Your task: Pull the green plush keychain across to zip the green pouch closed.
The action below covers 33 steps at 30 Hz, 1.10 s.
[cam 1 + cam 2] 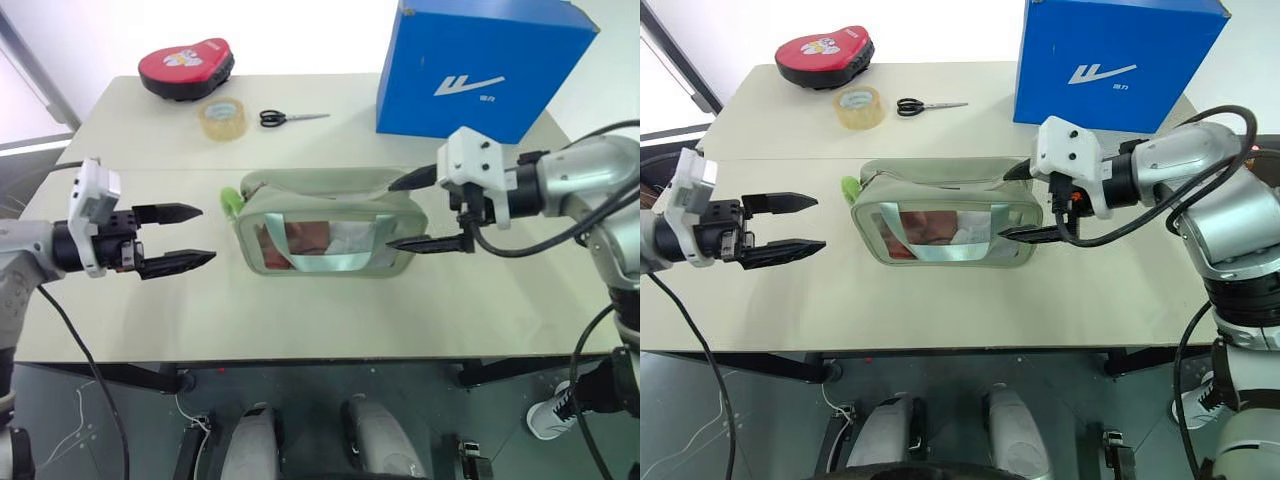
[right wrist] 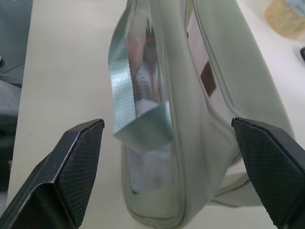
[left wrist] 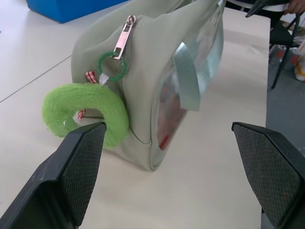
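The pale green pouch [image 1: 325,225] lies mid-table, its clear window facing me and reddish contents showing. The lime-green plush keychain [image 1: 230,200] hangs at the pouch's left end; in the left wrist view the keychain [image 3: 86,112] dangles from a ring on the zipper pull [image 3: 125,36]. My left gripper [image 1: 190,237] is open, level, a short gap left of the keychain, touching nothing. My right gripper [image 1: 410,212] is open at the pouch's right end. In the right wrist view that end of the pouch [image 2: 214,95] sits between the fingers, with a gap on the left only.
A blue box [image 1: 480,65] stands at the back right. A tan tape roll [image 1: 222,120], black scissors [image 1: 290,118] and a red padded case [image 1: 187,68] lie at the back left. The table's front edge [image 1: 300,355] runs well below the pouch.
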Motion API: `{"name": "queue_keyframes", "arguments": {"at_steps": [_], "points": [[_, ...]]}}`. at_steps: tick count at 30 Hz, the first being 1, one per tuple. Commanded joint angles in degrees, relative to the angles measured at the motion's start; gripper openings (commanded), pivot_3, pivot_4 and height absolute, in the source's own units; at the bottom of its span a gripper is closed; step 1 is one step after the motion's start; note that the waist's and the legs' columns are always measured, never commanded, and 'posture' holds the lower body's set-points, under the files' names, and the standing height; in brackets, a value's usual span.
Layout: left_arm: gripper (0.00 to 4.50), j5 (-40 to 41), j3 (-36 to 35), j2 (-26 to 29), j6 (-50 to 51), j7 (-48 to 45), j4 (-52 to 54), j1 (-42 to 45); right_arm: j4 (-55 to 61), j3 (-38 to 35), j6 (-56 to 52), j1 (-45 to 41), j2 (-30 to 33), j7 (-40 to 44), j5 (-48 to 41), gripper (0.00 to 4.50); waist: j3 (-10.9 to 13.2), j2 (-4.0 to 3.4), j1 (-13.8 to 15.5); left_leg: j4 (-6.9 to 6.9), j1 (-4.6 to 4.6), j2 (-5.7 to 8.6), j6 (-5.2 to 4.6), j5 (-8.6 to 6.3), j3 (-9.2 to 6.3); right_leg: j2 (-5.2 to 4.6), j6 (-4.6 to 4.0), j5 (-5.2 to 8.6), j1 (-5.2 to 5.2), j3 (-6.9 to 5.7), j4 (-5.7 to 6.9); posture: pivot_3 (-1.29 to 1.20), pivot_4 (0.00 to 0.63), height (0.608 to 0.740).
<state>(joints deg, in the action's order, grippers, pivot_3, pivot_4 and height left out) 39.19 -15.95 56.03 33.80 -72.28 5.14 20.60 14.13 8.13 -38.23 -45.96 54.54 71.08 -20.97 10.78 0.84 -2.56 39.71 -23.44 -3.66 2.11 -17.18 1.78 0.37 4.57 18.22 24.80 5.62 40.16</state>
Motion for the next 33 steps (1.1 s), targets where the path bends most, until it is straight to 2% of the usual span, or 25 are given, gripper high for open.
{"name": "queue_keyframes", "arguments": {"at_steps": [1,4,7,8,11,19,27,33], "points": [[4.50,-0.70,0.38,0.04,-1.76,-0.59,-1.10,1.97,-0.61,-0.07,1.88,0.24,-0.22,-0.31,1.07,2.99,0.00,0.00,0.00,0.00,0.00,0.00,0.00,0.00,0.00,0.00,0.00,0.00,0.00,0.00,0.00,0.00,0.150,0.737],[4.50,-1.18,0.80,0.35,-2.47,-1.27,-2.71,2.91,-1.57,0.46,1.87,0.04,-1.19,-1.01,1.53,1.74,0.00,0.00,-0.04,0.00,0.00,0.00,0.00,0.00,0.01,0.00,0.00,0.00,0.00,0.00,0.00,0.00,0.150,0.737],[4.50,-2.31,1.23,0.69,-3.54,-2.05,-5.06,3.71,-2.44,0.94,2.81,-0.08,-1.85,-1.30,2.54,0.25,0.00,0.00,-0.01,0.00,0.00,0.00,0.00,0.00,0.02,0.00,0.00,0.00,0.00,0.00,0.00,0.00,0.150,0.737],[4.50,-2.64,1.33,0.72,-3.82,-2.27,-5.93,3.99,-2.57,0.94,3.03,-0.14,-2.05,-1.41,2.67,0.06,0.00,0.00,0.00,0.00,0.00,0.00,0.00,0.00,0.02,0.00,0.00,0.00,0.00,0.00,0.00,0.00,0.150,0.737],[4.50,-5.04,2.61,0.35,-5.99,-2.58,-9.72,5.79,-2.91,0.89,3.39,-0.41,-2.57,-1.52,2.75,0.06,0.00,0.00,0.01,0.02,0.00,0.00,0.00,0.00,0.04,0.00,0.00,0.00,0.00,0.00,0.00,0.00,0.150,0.737],[4.50,-11.96,6.97,-5.38,-12.91,-1.88,-29.63,18.24,-2.68,1.28,4.17,-0.38,-3.13,-1.35,3.32,0.06,0.00,0.00,-0.04,0.18,0.02,0.01,-0.02,-0.01,0.09,0.06,0.00,-0.01,-0.10,-0.04,0.04,0.00,0.150,0.737],[4.50,-16.93,10.03,-10.02,-17.77,-2.26,-36.30,22.04,-2.08,0.85,3.93,-0.33,-3.01,-1.31,3.12,0.06,0.00,0.00,-0.09,0.19,0.02,0.00,-0.03,-0.01,0.07,0.04,0.01,-0.01,-0.10,-0.04,0.05,0.00,0.150,0.737],[4.50,-16.96,10.44,-13.93,-16.95,-2.57,-38.53,23.22,-2.14,0.83,4.01,-0.32,-2.96,-1.30,3.27,0.06,-0.01,0.00,0.02,0.21,0.02,0.00,-0.03,-0.01,0.06,0.03,0.01,-0.01,-0.10,-0.05,0.06,0.00,0.150,0.737]]}}
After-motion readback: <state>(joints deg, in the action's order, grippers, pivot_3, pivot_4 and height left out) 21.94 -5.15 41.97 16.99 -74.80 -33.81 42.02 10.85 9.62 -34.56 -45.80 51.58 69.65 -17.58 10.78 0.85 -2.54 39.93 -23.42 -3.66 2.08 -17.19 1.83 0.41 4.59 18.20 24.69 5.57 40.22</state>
